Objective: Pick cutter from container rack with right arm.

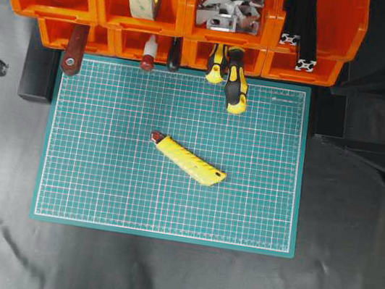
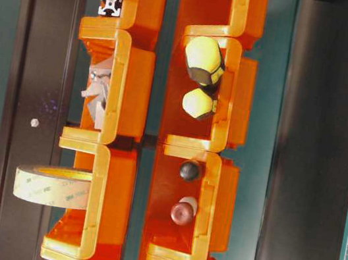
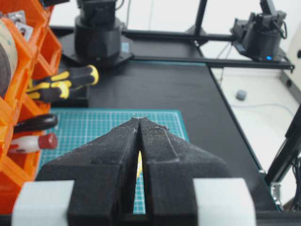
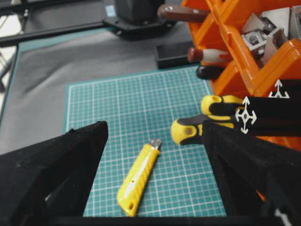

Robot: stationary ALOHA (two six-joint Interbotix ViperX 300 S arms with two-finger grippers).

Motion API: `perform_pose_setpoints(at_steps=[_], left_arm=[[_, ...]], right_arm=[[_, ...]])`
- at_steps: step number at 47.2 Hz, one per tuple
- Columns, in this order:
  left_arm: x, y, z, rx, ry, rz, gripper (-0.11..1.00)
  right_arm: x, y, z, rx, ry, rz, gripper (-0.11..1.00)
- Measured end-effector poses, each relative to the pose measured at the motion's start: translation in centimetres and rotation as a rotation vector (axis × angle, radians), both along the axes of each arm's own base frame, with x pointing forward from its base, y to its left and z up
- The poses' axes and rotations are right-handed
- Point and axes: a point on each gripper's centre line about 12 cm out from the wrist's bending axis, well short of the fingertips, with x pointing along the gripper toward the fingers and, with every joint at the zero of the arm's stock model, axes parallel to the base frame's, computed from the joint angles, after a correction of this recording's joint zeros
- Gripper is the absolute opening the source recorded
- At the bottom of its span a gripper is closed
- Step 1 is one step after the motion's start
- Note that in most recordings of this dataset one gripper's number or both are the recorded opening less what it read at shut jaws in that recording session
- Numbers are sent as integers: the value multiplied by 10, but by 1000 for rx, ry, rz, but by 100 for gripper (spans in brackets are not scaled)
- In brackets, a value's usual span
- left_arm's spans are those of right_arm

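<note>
Cutter (image 4: 139, 176) flat on mat, long axis diagonal, well to the left of spread-apart right gripper (image 4: 155, 155); left gripper (image 3: 140, 123) clenched, empty.

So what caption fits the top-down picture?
Yellow cutter lying flat on the green mat, below the orange rack.

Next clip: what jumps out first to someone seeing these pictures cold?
The bright orange container rack along the top edge, with tape rolls and tools in its bins. Then the yellow cutter lying diagonally mid-way on the green cutting mat, already out of the rack, with the right gripper open off to the right of the mat.
</note>
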Motion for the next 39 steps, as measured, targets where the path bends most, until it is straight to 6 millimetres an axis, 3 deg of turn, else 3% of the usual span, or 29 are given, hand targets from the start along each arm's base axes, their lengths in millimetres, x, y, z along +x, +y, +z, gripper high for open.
perform_pose_setpoints(at_steps=[39], left_arm=[[0,0,0,-2,0,0,0]], right_arm=[[-8,-3,-7,-1,2,1,78]])
